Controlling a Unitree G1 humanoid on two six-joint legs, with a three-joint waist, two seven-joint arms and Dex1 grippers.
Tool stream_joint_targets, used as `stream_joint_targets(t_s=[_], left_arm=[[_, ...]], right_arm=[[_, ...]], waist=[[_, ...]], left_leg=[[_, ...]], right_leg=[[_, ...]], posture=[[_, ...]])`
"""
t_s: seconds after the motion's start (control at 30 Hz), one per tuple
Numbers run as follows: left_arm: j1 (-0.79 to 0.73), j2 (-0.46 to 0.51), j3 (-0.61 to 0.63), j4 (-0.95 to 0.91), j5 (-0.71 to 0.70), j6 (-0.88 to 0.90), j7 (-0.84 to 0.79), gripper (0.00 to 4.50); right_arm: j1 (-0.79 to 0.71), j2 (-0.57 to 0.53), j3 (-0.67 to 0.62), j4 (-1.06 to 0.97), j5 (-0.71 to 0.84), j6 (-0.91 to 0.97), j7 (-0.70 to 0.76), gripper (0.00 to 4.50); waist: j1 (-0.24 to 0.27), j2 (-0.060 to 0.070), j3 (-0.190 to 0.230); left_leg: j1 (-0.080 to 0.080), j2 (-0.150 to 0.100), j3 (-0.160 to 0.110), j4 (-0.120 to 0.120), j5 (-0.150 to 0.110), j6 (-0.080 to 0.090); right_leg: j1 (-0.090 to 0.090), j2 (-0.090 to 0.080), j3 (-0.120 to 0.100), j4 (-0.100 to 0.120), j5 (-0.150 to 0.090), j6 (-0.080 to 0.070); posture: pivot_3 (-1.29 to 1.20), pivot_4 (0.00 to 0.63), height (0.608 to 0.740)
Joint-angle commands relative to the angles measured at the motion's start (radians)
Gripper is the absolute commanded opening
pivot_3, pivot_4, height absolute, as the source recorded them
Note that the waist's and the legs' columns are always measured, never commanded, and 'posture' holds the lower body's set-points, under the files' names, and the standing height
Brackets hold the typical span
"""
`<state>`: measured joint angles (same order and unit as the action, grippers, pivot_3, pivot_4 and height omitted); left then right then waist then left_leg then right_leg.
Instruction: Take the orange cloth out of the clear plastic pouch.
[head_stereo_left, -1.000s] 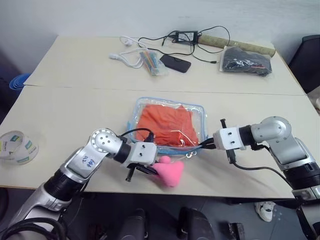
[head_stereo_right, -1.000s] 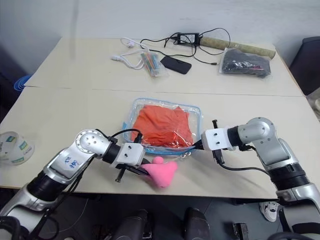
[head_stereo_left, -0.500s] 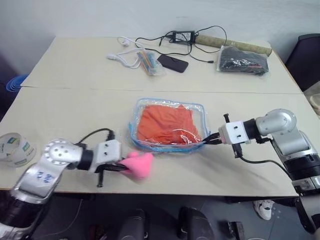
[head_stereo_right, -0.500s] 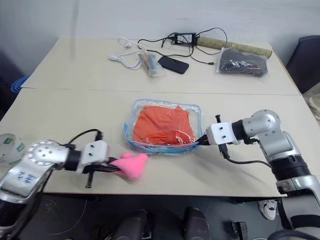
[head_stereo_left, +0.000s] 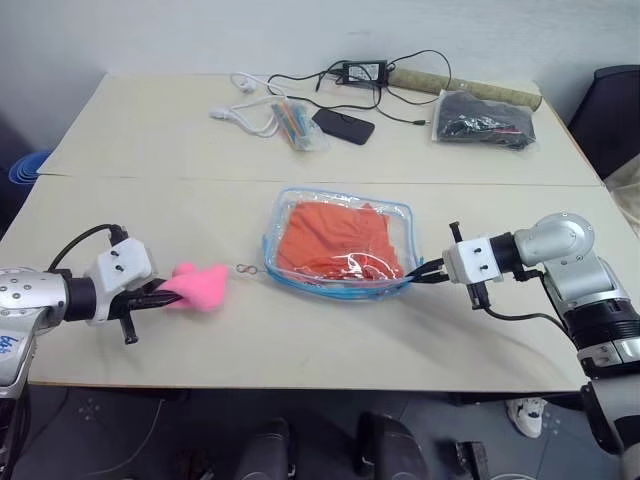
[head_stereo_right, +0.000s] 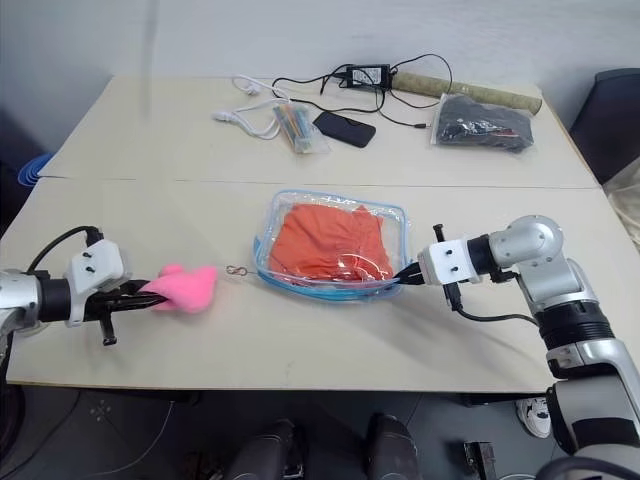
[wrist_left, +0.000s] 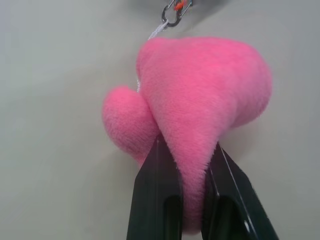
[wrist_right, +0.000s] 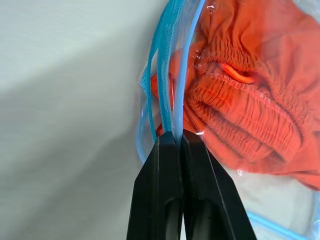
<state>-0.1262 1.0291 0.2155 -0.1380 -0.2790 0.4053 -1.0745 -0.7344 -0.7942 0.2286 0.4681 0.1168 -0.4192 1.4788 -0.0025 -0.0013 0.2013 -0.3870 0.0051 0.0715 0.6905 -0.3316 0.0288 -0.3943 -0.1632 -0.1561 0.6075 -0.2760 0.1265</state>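
Beige table (head_stereo_left: 150, 140): your right gripper (head_stereo_left: 432, 272) pins clear plastic pouch (head_stereo_left: 340, 245) trim; left gripper (head_stereo_left: 165, 292) clamps pink plush (head_stereo_left: 200, 286), zipper pulled wide w/ orange cloth (head_stereo_left: 335, 240) inside.

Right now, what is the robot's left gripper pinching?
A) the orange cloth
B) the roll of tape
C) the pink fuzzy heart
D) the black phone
C: in the left wrist view the two black fingers of the left gripper squeeze the narrow end of the pink fuzzy heart, out to the left of the clear plastic pouch where the orange cloth lies.
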Motion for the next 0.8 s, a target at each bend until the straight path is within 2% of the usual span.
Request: stream_joint_targets(t_s=[0.03, 0.2, 0.33, 0.37, 0.47, 0.5, 0.57, 0.63, 0.73, 0.8], left_arm=[[0.005, -0.02, 0.005, -0.055, -0.043, 0.053, 0.012, 1.32], [0.071, -0.007, 0.069, -0.116, -0.099, 0.114, -0.017, 2.92], [0.126, 0.065, 0.223, -0.159, -0.189, 0.191, -0.101, 4.17], [0.116, 0.095, 0.254, -0.174, -0.215, 0.216, -0.123, 4.44], [0.06, 0.159, 0.278, -0.219, -0.281, 0.243, -0.173, 4.49], [-0.014, 0.16, 0.234, -0.237, -0.31, 0.253, -0.154, 4.49], [-0.173, 0.122, 0.097, -0.262, -0.296, 0.242, -0.097, 4.49], [-0.313, 0.056, -0.074, -0.267, -0.207, 0.189, -0.061, 4.49], [-0.456, -0.07, -0.331, -0.18, 0.015, -0.003, -0.047, 4.49], [-0.505, -0.142, -0.42, -0.079, 0.128, -0.123, -0.013, 4.49]], right_arm=[[0.005, -0.013, -0.031, -0.051, 0.046, 0.065, 0.026, 1.25], [0.074, -0.052, -0.082, -0.177, 0.113, 0.201, 0.007, 3.0], [0.189, -0.088, -0.198, -0.393, 0.243, 0.463, -0.095, 4.43], [0.224, -0.102, -0.232, -0.462, 0.287, 0.541, -0.121, 4.5], [0.303, -0.128, -0.316, -0.629, 0.412, 0.745, -0.193, 4.5], [0.333, -0.136, -0.345, -0.684, 0.471, 0.819, -0.214, 4.5], [0.382, -0.142, -0.383, -0.774, 0.55, 0.925, -0.253, 4.5], [0.417, -0.139, -0.397, -0.842, 0.584, 0.979, -0.292, 4.5], [0.46, -0.127, -0.403, -0.918, 0.607, 1.021, -0.346, 4.5], [0.474, -0.12, -0.403, -0.942, 0.611, 1.031, -0.373, 4.5]], waist=[[0.0, 0.0, 0.0], [0.001, 0.0, 0.0], [0.003, 0.0, 0.0], [0.005, 0.0, 0.0], [0.012, 0.0, 0.0], [0.016, 0.001, 0.0], [0.029, 0.002, 0.0], [0.033, 0.002, 0.0], [0.038, 0.001, -0.001], [0.038, 0.001, -0.001]], left_leg=[[0.0, 0.0, 0.0, 0.0, 0.0, 0.0], [0.0, 0.0, 0.0, 0.0, 0.0, 0.0], [-0.001, 0.001, -0.001, 0.0, 0.0, 0.0], [0.0, 0.001, -0.001, 0.0, 0.0, 0.0], [-0.001, 0.001, -0.002, 0.0, 0.0, -0.001], [0.0, 0.0, -0.001, 0.0, 0.0, -0.001], [0.0, -0.001, -0.002, 0.0, -0.001, 0.0], [0.0, -0.001, -0.002, 0.0, -0.001, 0.0], [0.0, -0.007, 0.0, 0.001, 0.0, 0.0], [0.0, -0.008, 0.001, 0.001, 0.0, 0.0]], right_leg=[[0.0, 0.0, 0.0, 0.0, 0.0, 0.0], [0.0, 0.0, 0.0, 0.0, 0.0, 0.0], [0.0, 0.0, 0.0, 0.0, 0.0, 0.0], [0.0, 0.0, 0.0, 0.0, 0.0, 0.0], [0.0, 0.0, -0.001, 0.0, 0.0, 0.0], [0.0, -0.001, 0.0, -0.001, 0.0, 0.0], [0.001, -0.001, 0.0, 0.0, 0.0, 0.0], [0.001, -0.001, 0.0, 0.0, 0.0, 0.0], [0.001, -0.002, 0.0, 0.002, 0.0, 0.0], [0.001, -0.002, 0.001, 0.002, 0.0, 0.0]], posture=[[0.0, 0.15, 0.74], [0.0, 0.15, 0.74], [0.0, 0.15, 0.74], [0.0, 0.15, 0.74], [0.0, 0.15, 0.74], [0.0, 0.15, 0.74], [0.0, 0.15, 0.74], [0.0, 0.15, 0.74], [0.0, 0.15, 0.74], [0.0, 0.15, 0.74]])
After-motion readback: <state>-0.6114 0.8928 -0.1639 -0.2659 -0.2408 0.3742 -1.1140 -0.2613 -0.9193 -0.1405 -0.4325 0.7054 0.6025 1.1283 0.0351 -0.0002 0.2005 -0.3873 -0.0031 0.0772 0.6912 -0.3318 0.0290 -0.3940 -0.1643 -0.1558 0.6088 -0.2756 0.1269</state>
